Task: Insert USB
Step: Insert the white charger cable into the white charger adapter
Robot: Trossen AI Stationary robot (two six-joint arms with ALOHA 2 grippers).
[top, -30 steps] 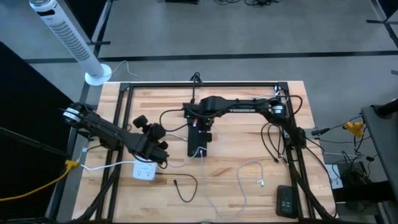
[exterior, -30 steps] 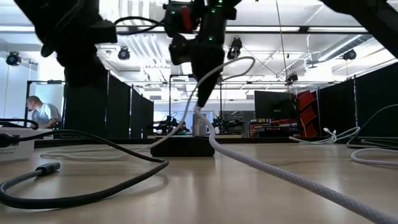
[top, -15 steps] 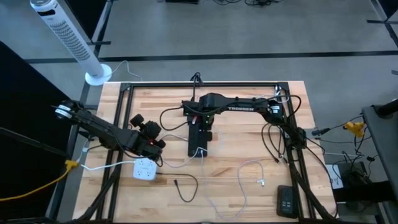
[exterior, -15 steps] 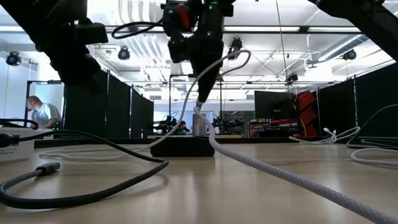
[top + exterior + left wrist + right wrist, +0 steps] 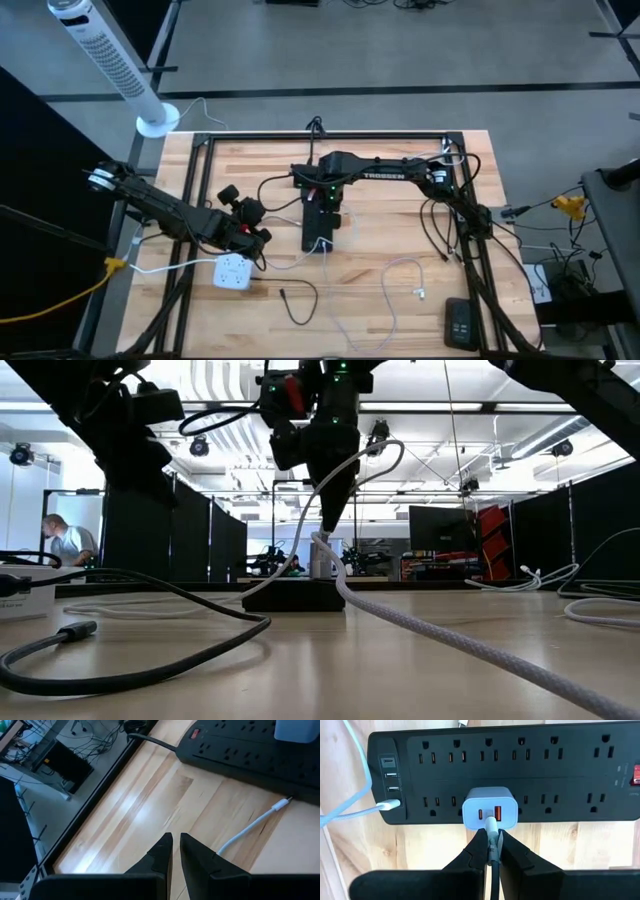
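Right gripper (image 5: pixel 492 851): jaws shut on USB cable (image 5: pixel 493 845), plug tip at charger (image 5: pixel 489 808) on strip (image 5: pixel 570 775) just ahead. Left gripper (image 5: pixel 175 851): jaws nearly shut, empty, over bare table (image 5: pixel 135 815)

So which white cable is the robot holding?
The one clamped in the right gripper, at the white charger on the black power strip. Another is already plugged into the strip's end.

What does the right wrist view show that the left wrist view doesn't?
Right wrist only: the right gripper shut on a white cable at the charger's ports, and another cable plugged into the strip's USB end. Left wrist only: the left gripper shut and empty, a loose cable end, the strip's red switch. Both: the black power strip and charger.
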